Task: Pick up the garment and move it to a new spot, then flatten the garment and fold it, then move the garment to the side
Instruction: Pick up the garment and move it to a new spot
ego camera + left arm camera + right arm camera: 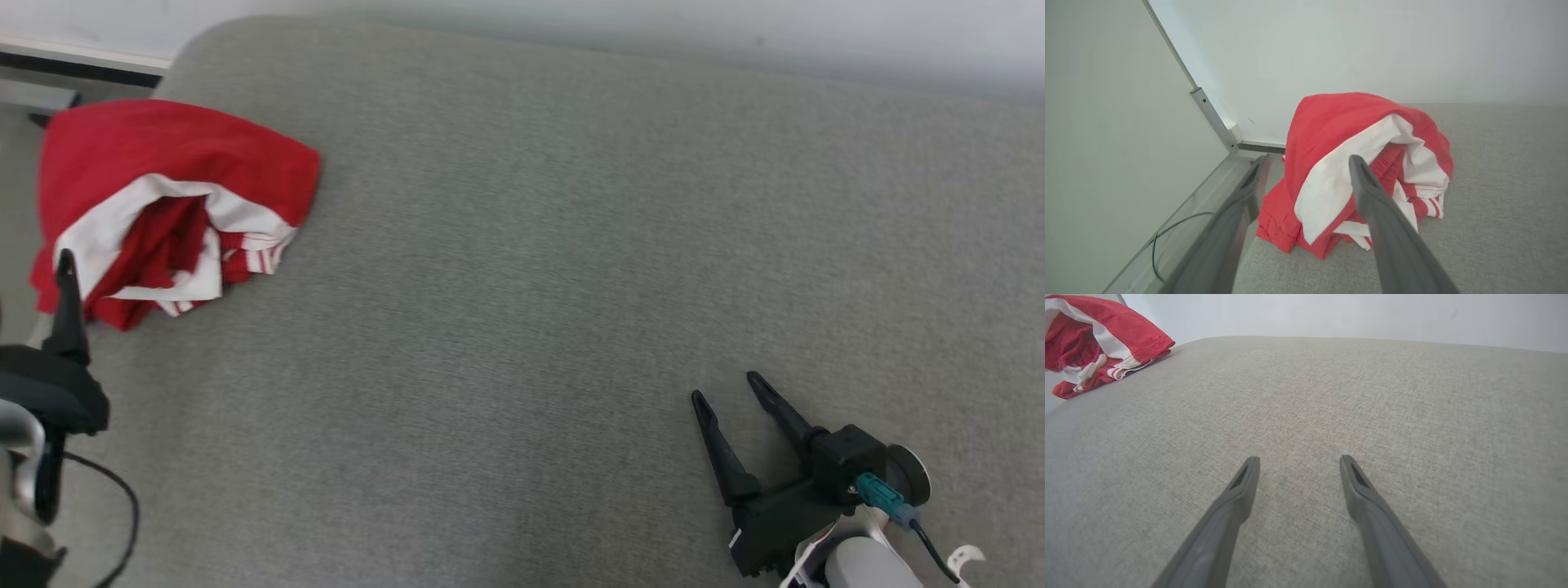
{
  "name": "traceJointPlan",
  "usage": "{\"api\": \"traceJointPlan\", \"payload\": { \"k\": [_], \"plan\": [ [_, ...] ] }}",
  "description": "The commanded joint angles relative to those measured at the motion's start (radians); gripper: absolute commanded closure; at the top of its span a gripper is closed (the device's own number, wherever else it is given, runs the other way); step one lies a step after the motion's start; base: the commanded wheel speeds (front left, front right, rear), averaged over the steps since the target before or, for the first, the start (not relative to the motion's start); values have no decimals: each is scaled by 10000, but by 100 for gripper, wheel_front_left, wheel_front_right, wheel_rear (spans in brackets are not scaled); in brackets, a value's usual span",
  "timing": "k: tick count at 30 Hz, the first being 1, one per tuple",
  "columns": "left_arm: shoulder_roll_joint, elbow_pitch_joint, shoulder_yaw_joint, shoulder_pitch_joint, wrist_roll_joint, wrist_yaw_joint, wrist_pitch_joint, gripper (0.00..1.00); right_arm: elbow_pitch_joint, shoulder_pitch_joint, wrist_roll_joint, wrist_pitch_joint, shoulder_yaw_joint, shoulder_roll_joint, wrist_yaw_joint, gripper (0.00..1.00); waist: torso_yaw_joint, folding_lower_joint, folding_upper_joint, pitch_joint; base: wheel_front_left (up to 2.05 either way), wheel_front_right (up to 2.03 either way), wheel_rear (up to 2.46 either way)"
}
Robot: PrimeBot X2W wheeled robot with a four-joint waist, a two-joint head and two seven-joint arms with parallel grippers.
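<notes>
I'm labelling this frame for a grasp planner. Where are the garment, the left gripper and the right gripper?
garment (163, 139): head view, on its red upper fold.
left gripper (1309, 160): left wrist view, midway between its open fingertips.
right gripper (725, 386): head view, midway between its open fingertips.

Grey fabric surface (522, 286), flat; white wall (1331, 49) behind; metal corner strip (1212, 118) at left; thin cable (1180, 221) below it.
</notes>
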Motion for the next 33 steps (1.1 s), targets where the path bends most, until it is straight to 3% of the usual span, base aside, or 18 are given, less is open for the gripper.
{"api": "traceJointPlan", "payload": {
  "k": [1, 9, 12, 19, 20, 21, 26, 33],
  "plan": [
    [317, 266, -262, -372, -293, 27, 239, 0, 49, -118, 64, 1, -2, -107, 30, 0, -749, -1, -1, 684, 0, 0, 0],
    [1134, 1357, -745, -1184, -1169, 37, 1169, 0, 165, -121, 119, 47, -249, -397, 0, 0, -1280, -1, -1, 1217, 0, 0, 0],
    [1386, 1839, -731, -1459, -1056, 276, 1401, 0, 193, -131, 165, 74, -330, -465, -3, 0, -1426, -1, -1, 1412, 0, 0, 0],
    [1200, 2932, -547, -1782, -1638, 139, 1266, 0, 238, -41, 197, 135, -371, -551, -28, 0, -1588, -1, -1, 1597, 0, 0, 0],
    [1157, 3087, -478, -1835, -1790, 120, 1193, 71, 254, -58, 204, 135, -371, -547, -28, 0, -1599, -1, -1, 1589, 0, 0, 0],
    [1139, 3231, -479, -1841, -1809, 102, 1135, 100, 279, -67, 214, 137, -369, -534, -34, 0, -1608, -1, -1, 1556, 0, 0, 0],
    [1158, 3812, -590, -1893, -1853, 71, 550, 100, 301, -49, 251, 134, -268, -394, -36, 0, -1645, -1, -1, 1269, 0, 0, 0],
    [1707, 3503, -1154, -2517, -1496, 27, -567, 100, 367, 217, 270, 81, -223, 82, -1, 0, -1630, -1, -1, 505, 0, 0, 0]
  ]
}}
